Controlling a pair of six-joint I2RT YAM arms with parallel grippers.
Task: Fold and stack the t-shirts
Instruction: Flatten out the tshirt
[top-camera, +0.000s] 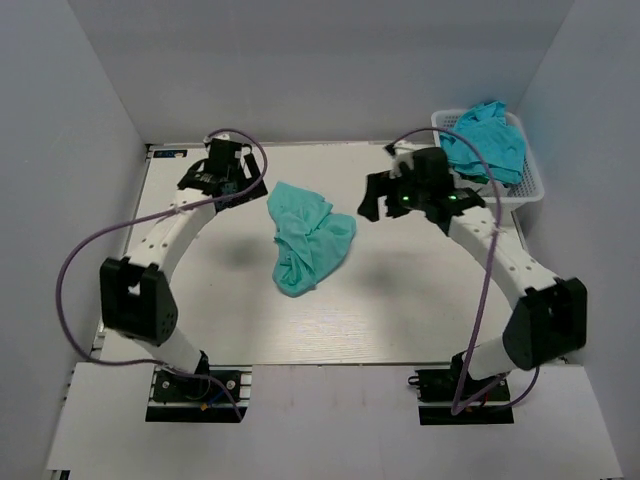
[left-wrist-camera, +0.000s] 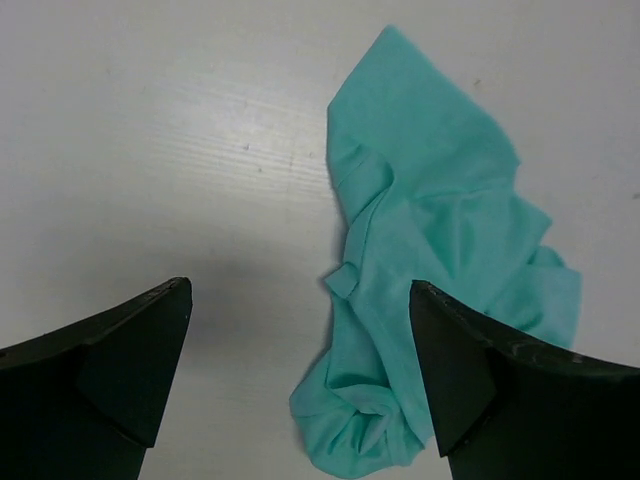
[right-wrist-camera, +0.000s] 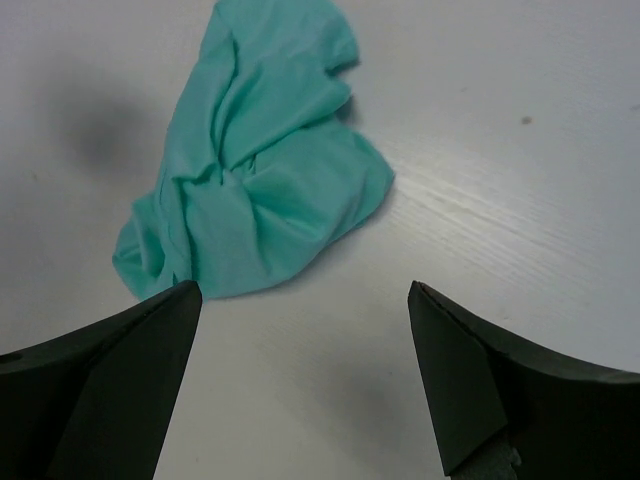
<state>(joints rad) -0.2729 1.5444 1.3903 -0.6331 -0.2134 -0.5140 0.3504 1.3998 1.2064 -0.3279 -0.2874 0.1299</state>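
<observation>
**Presently on the table: one loose tee, one basket load, two spread grippers**

**Top external view**
- Crumpled tee: one. It is teal-green, thin and soft, and bunched into an irregular wrinkled lump. It lies unfolded about mid-table on the pale wood-grain table.
- Lattice basket: one, of white plastic and rectangular. It stands well to the right of the crumpled tee, toward the far wall.
- Turquoise heap: soft fabric, bluer than the crumpled tee, mounded over the basket rim. Whether it is one tee or several cannot be told.
- Left gripper: to the left of the crumpled tee and apart from it.
- Right gripper: to the right of the crumpled tee and clear of it. Its black body stands between the tee and the basket and hides part of the basket's near side.
- Purple cables: two, one looping along each arm.

**Left wrist view**
- Left gripper: two black wedge-shaped fingers, jaws spread wide and grasping nothing.
- Crumpled tee: ahead and toward the right finger, which covers its edge. One flat pointed flap reaches away and a rolled bunch lies nearest.

**Right wrist view**
- Right gripper: two black fingers, jaws spread wide and empty.
- Crumpled tee: ahead and toward the left finger, with soft creases radiating from a central pucker. Bare table lies beside it.
</observation>
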